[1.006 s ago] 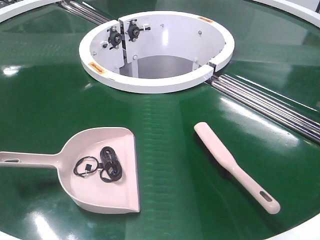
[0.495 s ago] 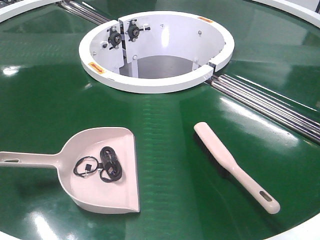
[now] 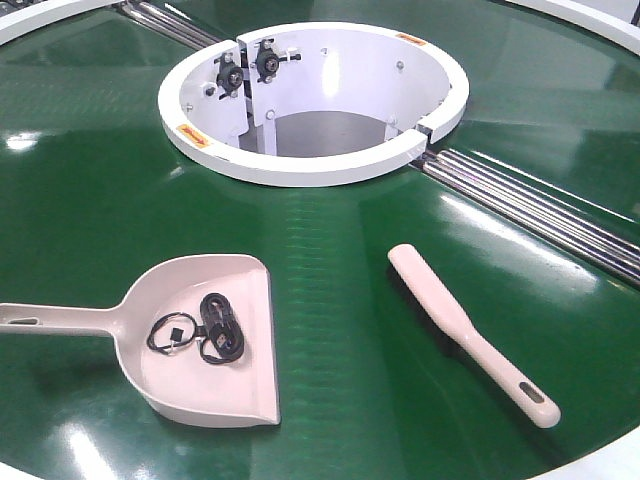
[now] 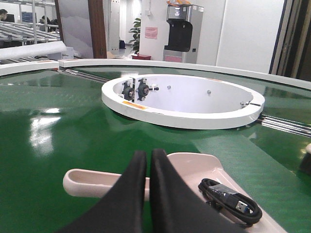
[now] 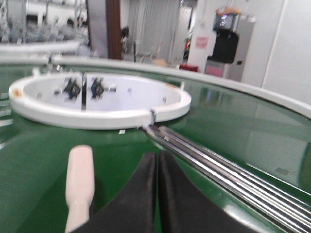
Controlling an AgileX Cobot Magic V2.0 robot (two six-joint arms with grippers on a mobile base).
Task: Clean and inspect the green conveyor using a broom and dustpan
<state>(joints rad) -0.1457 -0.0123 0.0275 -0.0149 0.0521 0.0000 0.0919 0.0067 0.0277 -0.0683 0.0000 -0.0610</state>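
The green conveyor point(image 3: 330, 300) fills the front view. The dustpan point(image 3: 205, 340) lies on it at front left, handle to the left, with a coiled black cable point(image 3: 215, 335) inside. The broom point(image 3: 465, 330) lies at front right, handle toward the front. Neither gripper shows in the front view. In the left wrist view my left gripper point(image 4: 147, 158) is shut and empty above the dustpan's handle point(image 4: 97, 182); the cable point(image 4: 231, 200) lies to its right. In the right wrist view my right gripper point(image 5: 157, 158) is shut and empty, with the broom point(image 5: 80, 184) to its left.
The white hub ring point(image 3: 315, 100) stands at the middle back of the belt. Silver rollers point(image 3: 540, 215) run from the hub to the right edge, and show in the right wrist view point(image 5: 233, 179). The white outer rim point(image 3: 600, 465) runs along the front.
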